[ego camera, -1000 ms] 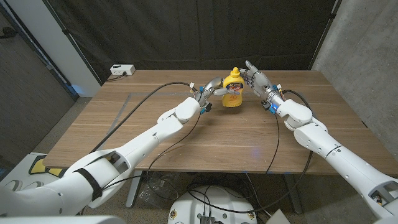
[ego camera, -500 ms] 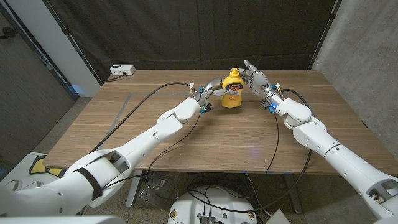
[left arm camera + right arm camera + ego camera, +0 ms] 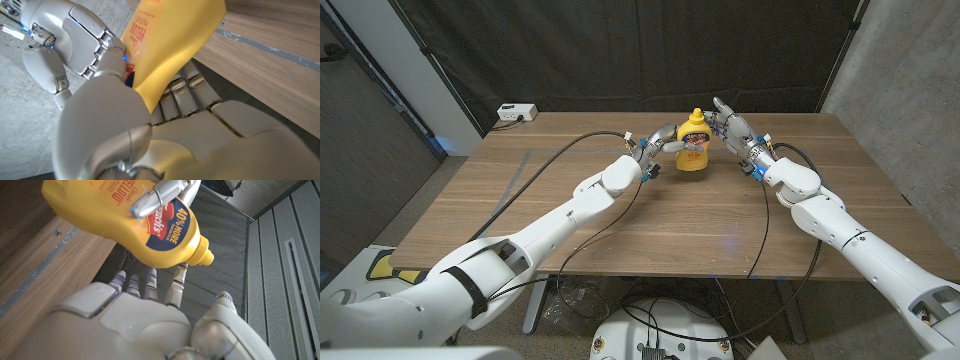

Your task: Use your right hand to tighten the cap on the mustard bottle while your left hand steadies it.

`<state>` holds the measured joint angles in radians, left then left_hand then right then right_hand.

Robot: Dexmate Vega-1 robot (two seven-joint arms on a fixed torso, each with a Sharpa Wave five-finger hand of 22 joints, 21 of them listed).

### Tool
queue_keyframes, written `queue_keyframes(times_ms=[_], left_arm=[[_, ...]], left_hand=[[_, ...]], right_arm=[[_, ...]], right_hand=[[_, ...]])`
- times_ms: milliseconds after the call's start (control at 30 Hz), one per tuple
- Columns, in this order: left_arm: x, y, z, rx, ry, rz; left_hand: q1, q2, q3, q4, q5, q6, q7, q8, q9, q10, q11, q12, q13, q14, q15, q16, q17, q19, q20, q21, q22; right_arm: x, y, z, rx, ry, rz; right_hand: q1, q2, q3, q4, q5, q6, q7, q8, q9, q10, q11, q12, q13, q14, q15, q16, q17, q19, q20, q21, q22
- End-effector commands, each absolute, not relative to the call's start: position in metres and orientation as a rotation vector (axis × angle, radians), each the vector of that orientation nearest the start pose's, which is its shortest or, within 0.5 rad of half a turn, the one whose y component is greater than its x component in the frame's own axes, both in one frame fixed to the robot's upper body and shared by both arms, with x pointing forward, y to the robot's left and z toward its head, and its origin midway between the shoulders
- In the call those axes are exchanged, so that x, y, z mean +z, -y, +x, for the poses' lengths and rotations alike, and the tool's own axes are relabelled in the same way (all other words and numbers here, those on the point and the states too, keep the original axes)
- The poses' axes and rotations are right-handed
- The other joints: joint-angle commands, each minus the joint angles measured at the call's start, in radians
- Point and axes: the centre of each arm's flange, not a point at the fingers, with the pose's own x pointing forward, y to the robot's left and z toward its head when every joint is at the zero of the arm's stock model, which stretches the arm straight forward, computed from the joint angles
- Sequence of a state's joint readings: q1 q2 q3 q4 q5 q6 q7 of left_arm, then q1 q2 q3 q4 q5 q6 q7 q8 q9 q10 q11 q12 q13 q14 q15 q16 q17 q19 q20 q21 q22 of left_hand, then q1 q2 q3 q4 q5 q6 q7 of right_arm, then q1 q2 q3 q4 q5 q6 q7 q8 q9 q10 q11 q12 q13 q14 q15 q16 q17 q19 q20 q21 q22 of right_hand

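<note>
The yellow mustard bottle (image 3: 694, 150) is held upright in the air above the far middle of the table, its yellow cap (image 3: 696, 119) on top. My left hand (image 3: 660, 141) grips the bottle's body from its left side; the left wrist view shows the fingers (image 3: 182, 92) wrapped around the yellow bottle (image 3: 170, 45). My right hand (image 3: 731, 127) is held up just to the right of the cap, fingers apart, holding nothing. In the right wrist view the bottle (image 3: 125, 217) and its cap (image 3: 204, 255) lie just beyond my right hand's fingertips (image 3: 150, 277), with a small gap between them.
A white box (image 3: 517, 112) sits at the table's far left corner. Black cables (image 3: 560, 155) run over the wooden table (image 3: 620, 235) along both arms. A dark curtain hangs behind and a concrete wall (image 3: 910, 90) stands to the right.
</note>
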<state>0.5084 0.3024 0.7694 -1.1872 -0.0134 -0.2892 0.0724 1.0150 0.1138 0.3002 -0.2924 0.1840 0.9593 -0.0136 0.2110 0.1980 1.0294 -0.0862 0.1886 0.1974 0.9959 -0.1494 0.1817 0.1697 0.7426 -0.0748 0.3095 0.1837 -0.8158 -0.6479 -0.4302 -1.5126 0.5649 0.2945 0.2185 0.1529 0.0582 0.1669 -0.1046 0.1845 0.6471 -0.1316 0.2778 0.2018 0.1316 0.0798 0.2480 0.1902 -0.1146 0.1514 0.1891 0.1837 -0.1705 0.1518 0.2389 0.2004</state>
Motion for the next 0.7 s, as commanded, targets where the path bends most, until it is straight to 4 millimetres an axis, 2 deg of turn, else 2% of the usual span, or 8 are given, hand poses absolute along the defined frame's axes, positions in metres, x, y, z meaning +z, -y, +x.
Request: queue_keyframes(times_ms=[33, 167, 300, 567, 700], left_arm=[[0.042, -0.049, 0.654, -0.418, 0.817, 0.629], [0.043, -0.051, 0.655, -0.409, 0.814, 0.626], [0.044, -0.051, 0.657, -0.403, 0.809, 0.624], [0.041, -0.050, 0.661, -0.409, 0.786, 0.591], [0.041, -0.048, 0.661, -0.410, 0.794, 0.574]], left_hand=[[-0.025, 0.023, 0.215, 0.204, 0.000, 0.050, 0.046, 0.004, 0.002, 0.012, -0.004, 0.005, 0.004, 0.005, 0.001, 0.004, 0.003, 0.001, 0.001, -0.003, 0.003], [-0.026, 0.022, 0.217, 0.203, 0.000, 0.050, 0.046, 0.003, 0.002, 0.012, -0.004, 0.005, 0.004, 0.006, 0.001, 0.004, 0.003, 0.001, 0.001, -0.003, 0.003], [-0.027, 0.022, 0.218, 0.203, 0.000, 0.051, 0.046, 0.004, 0.002, 0.012, -0.004, 0.005, 0.004, 0.005, 0.001, 0.003, 0.003, 0.002, 0.001, -0.003, 0.003], [-0.028, 0.022, 0.222, 0.202, 0.000, 0.047, 0.048, 0.002, 0.003, 0.013, -0.006, 0.006, 0.004, 0.005, 0.004, 0.004, 0.003, 0.002, 0.000, -0.004, 0.003], [-0.029, 0.021, 0.224, 0.202, 0.000, 0.050, 0.049, 0.004, 0.003, 0.014, -0.001, 0.007, 0.004, 0.008, 0.004, 0.005, 0.003, 0.002, 0.000, -0.004, 0.003]], right_arm=[[0.031, 0.246, 0.603, 0.492, 0.725, -0.259], [0.031, 0.248, 0.601, 0.485, 0.734, -0.257], [0.031, 0.250, 0.601, 0.481, 0.740, -0.257], [0.028, 0.254, 0.597, 0.475, 0.741, -0.255], [0.027, 0.256, 0.596, 0.467, 0.740, -0.251]], right_hand=[[-0.010, 0.004, 0.000, 0.005, 0.002, 0.039, 0.003, 0.017, 0.009, 0.018, -0.003, 0.007, 0.004, 0.010, 0.004, 0.006, 0.004, -0.178, 0.010, -0.004, 0.001], [-0.012, 0.007, 0.000, 0.007, 0.003, 0.091, 0.007, 0.037, 0.014, 0.038, -0.007, 0.013, 0.003, 0.020, 0.005, 0.007, 0.004, -0.176, 0.009, -0.003, 0.001], [-0.010, 0.010, 0.002, 0.006, 0.004, 0.132, -0.001, 0.054, 0.019, 0.061, -0.012, 0.021, 0.003, 0.033, 0.002, 0.010, 0.003, -0.167, 0.006, 0.000, 0.001], [0.004, 0.017, 0.010, 0.000, 0.005, 0.157, -0.012, 0.065, 0.023, 0.071, -0.022, 0.023, 0.003, 0.041, -0.003, 0.010, 0.003, -0.168, 0.006, -0.001, 0.001], [0.009, 0.017, 0.011, -0.003, 0.005, 0.143, -0.021, 0.059, 0.023, 0.075, -0.023, 0.024, 0.003, 0.043, -0.004, 0.009, 0.002, -0.168, 0.006, -0.002, 0.000]])
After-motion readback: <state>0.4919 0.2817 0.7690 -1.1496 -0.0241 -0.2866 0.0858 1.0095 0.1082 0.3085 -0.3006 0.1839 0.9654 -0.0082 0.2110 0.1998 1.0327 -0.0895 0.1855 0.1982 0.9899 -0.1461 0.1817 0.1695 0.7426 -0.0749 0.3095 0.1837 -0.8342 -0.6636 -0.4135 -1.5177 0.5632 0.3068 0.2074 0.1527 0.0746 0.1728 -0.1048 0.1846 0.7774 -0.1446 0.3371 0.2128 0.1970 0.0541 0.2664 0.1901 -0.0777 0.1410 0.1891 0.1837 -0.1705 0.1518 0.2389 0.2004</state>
